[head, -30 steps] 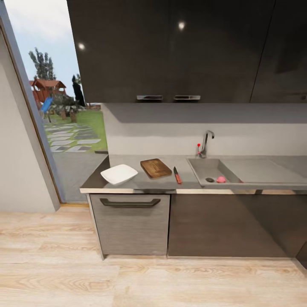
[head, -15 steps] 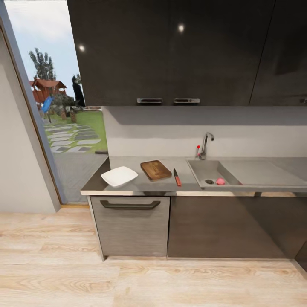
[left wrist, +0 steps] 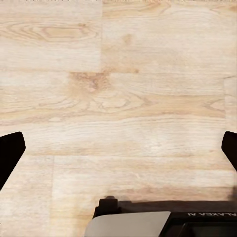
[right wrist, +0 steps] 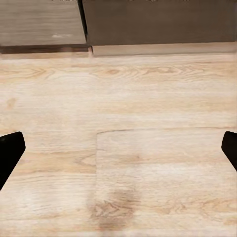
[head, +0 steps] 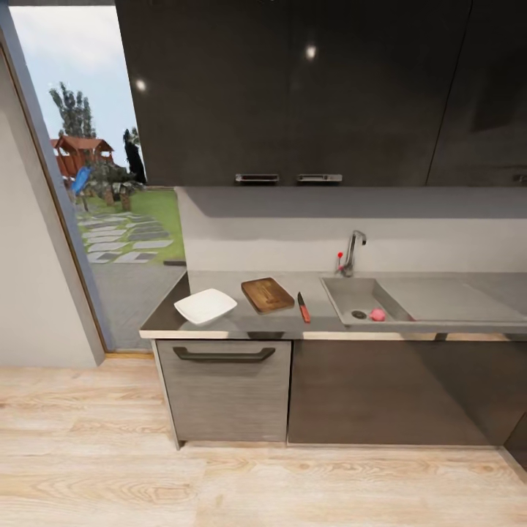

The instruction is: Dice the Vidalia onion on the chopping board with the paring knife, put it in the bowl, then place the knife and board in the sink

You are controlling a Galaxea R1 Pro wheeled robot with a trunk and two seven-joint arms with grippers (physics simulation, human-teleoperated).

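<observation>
Seen from across the light wood floor [head: 263,476], well back from the countertop [head: 285,323]. Taking the sink [head: 351,293] as landmark and going left to right: farthest to its left, near the counter's open end by the tall window [head: 95,183], the white bowl [head: 205,305]; next, between bowl and sink, the chopping board [head: 268,293], lying flat and apart from the bowl; just beside the board on its sink side, the paring knife [head: 303,307], red handle toward the front edge, blade pointing to the wall. Inside the sink basin, beside the dark drain [head: 359,315], the pinkish Vidalia onion [head: 378,315]; behind the basin, the chrome tap [head: 353,251]. Dark upper cabinets [head: 307,88] above. Left gripper [left wrist: 118,153] spread wide over bare floorboards, fingertips [left wrist: 10,150] at opposite edges, nothing between them. Right gripper [right wrist: 118,150] equally wide, holding nothing, above the floor near the cabinet bases [right wrist: 148,22].
</observation>
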